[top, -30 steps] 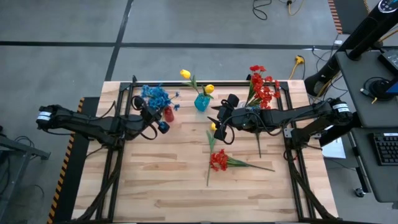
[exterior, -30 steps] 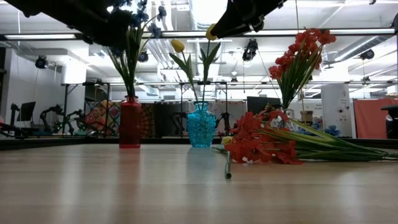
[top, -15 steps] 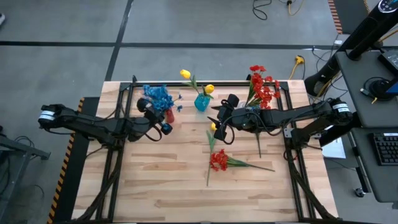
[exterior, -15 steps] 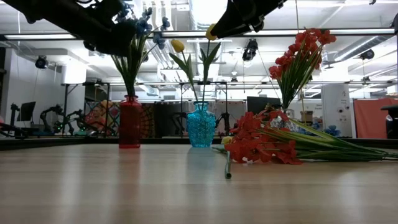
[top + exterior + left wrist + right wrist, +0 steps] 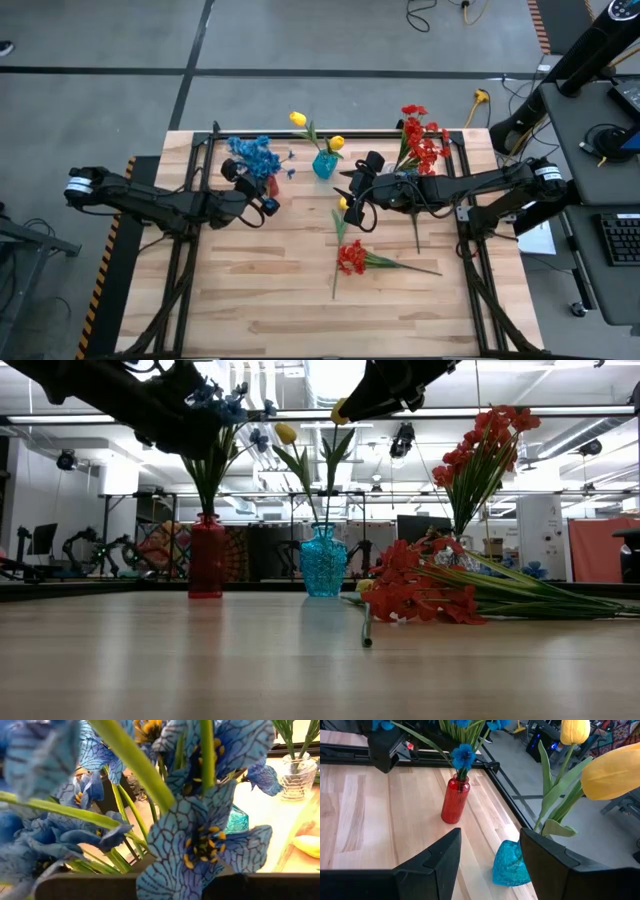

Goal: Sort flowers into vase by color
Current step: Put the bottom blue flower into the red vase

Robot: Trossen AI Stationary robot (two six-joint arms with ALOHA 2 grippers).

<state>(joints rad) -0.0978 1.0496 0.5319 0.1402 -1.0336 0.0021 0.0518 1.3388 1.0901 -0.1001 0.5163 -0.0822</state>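
Observation:
Blue flowers [image 5: 255,155] [image 5: 232,405] stand with their stems in a red vase [image 5: 271,186] [image 5: 455,800]. My left gripper [image 5: 250,190] [image 5: 190,430] is right against them, and blue blooms [image 5: 200,835] fill its wrist view. Two yellow tulips [image 5: 297,119] [image 5: 615,770] stand in a teal vase [image 5: 324,164] [image 5: 510,865]. My right gripper [image 5: 347,188] [image 5: 490,837] hovers open beside the teal vase, above a loose yellow tulip [image 5: 343,203]. A red spray [image 5: 352,258] [image 5: 410,595] lies flat on the table.
More red flowers [image 5: 420,140] [image 5: 480,450] stand in a clear vase [image 5: 295,775] at the far right of the table. A black frame [image 5: 200,150] runs along the table's edges. The near quarter of the wooden top [image 5: 300,320] is bare.
My left arm has come down a little beside the red vase. The blue blooms have leaned slightly toward the teal vase, while their stems have stayed in the red vase.

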